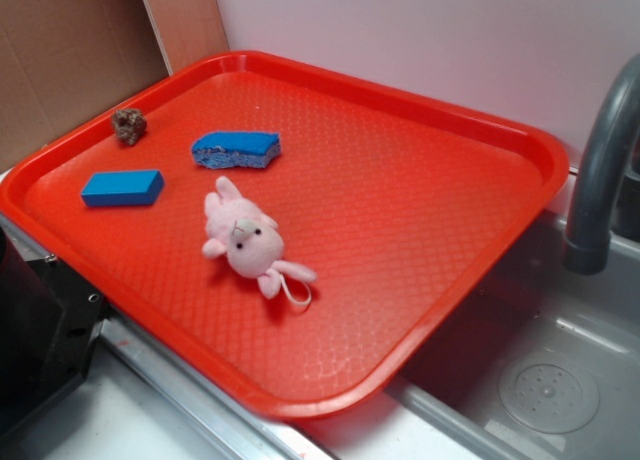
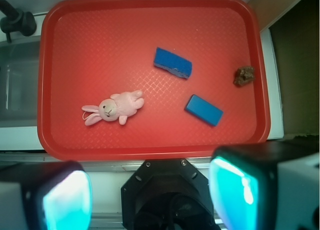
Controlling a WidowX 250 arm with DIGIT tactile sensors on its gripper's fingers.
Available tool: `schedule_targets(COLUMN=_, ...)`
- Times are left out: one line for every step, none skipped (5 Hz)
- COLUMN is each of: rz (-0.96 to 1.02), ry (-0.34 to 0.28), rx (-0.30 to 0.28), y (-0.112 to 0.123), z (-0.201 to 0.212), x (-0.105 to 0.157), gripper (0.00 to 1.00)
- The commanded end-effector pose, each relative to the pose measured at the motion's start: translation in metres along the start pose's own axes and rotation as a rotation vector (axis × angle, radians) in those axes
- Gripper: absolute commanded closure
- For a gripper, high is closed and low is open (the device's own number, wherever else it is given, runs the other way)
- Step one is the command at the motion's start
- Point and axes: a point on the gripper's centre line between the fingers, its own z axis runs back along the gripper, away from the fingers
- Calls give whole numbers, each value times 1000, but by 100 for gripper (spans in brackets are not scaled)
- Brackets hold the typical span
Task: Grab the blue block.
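The blue block [image 1: 122, 188] is a small smooth bright-blue brick lying flat near the left edge of the red tray [image 1: 420, 220]. From the wrist camera the blue block [image 2: 204, 110] lies right of centre on the tray [image 2: 90, 40]. My gripper [image 2: 150, 195] hangs high above and short of the tray's near rim, well away from the block. It is open, and between its teal fingers [image 2: 235, 192] only the robot's black base shows. The exterior view does not show the gripper.
A rough blue sponge piece [image 1: 236, 149] lies behind the block, a pink plush bunny [image 1: 246, 240] near the tray's middle, a brown clump [image 1: 129, 126] at the far left. A grey faucet [image 1: 600, 170] and sink [image 1: 540, 380] stand to the right. The robot's black base [image 1: 35, 330] is left.
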Motion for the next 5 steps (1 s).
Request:
schedule_targets(rz=0, ry=0, rx=0, y=0, z=0, x=0, gripper=0)
schedule_targets(rz=-118, ry=8, rx=51, y=27, z=-29, x=13, gripper=0)
schedule_targets(rz=-168, ry=14, rx=57, y=49, z=-47, x=23, gripper=0)
schedule_targets(rz=-233, ry=42, rx=72, y=70, z=-69, x=34, gripper=0)
schedule_targets(rz=-481, ry=16, rx=42, y=88, z=-102, x=28, gripper=0)
